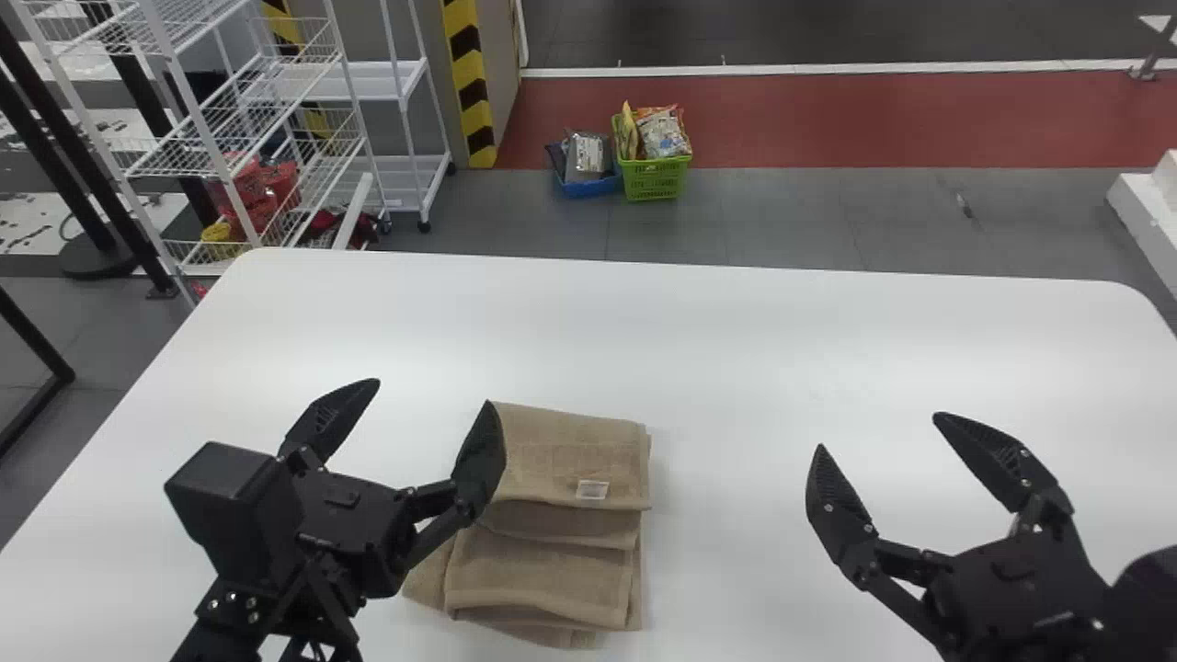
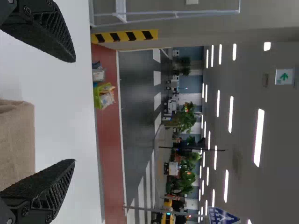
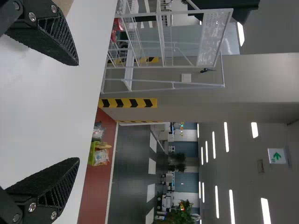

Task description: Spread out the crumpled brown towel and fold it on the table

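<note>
And here's the brown towel (image 1: 570, 460), lying in folded layers on the worktop (image 1: 736, 349), its left side partly hidden behind the left pincer (image 1: 437, 395), spread wide. Over to the right, the right pincer (image 1: 878, 430) gapes too, above the worktop. Out on the floor, a green basket (image 1: 655, 179) brims with packets; the blue basket (image 1: 590, 188) beside it holds packages, hard to make out. Far left, a wire rack (image 1: 205, 138) half-screens red items.

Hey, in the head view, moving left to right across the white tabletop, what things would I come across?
Left end effector → brown towel, lying in folds → right end effector.
</note>
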Controlling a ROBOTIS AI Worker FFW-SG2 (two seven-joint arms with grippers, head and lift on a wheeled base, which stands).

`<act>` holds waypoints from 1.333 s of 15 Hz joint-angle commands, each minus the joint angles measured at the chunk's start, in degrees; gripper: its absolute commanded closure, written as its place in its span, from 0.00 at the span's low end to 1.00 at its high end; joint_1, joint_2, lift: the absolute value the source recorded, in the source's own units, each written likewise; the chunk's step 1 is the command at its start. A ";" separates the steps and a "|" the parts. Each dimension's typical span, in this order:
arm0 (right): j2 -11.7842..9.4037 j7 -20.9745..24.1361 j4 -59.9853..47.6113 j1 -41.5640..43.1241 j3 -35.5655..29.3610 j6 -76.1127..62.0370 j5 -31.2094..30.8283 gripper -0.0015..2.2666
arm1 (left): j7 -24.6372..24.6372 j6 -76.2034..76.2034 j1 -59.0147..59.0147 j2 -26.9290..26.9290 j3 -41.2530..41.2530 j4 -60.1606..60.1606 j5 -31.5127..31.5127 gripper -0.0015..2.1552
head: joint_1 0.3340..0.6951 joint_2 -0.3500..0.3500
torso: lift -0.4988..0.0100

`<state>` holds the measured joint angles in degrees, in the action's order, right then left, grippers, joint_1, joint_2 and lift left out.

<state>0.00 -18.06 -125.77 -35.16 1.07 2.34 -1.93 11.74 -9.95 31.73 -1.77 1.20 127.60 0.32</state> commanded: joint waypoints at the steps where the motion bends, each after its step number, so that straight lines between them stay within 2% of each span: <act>1: 0.05 0.49 0.09 -0.08 -0.10 -0.09 -0.18 0.04 | -0.05 1.20 0.00 0.19 -0.33 -0.87 -0.23 0.02 | 1.00 0.59 | 0.73; 20: 0.05 2.42 6.50 3.17 -1.77 -6.07 1.14 0.04 | -1.55 6.65 -1.67 0.19 2.14 -4.91 1.44 0.02 | 1.00 0.58 | 0.73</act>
<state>0.00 -15.64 -119.43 -32.08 -0.65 -3.31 -0.87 10.19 -3.44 30.13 -1.51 3.24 122.70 1.48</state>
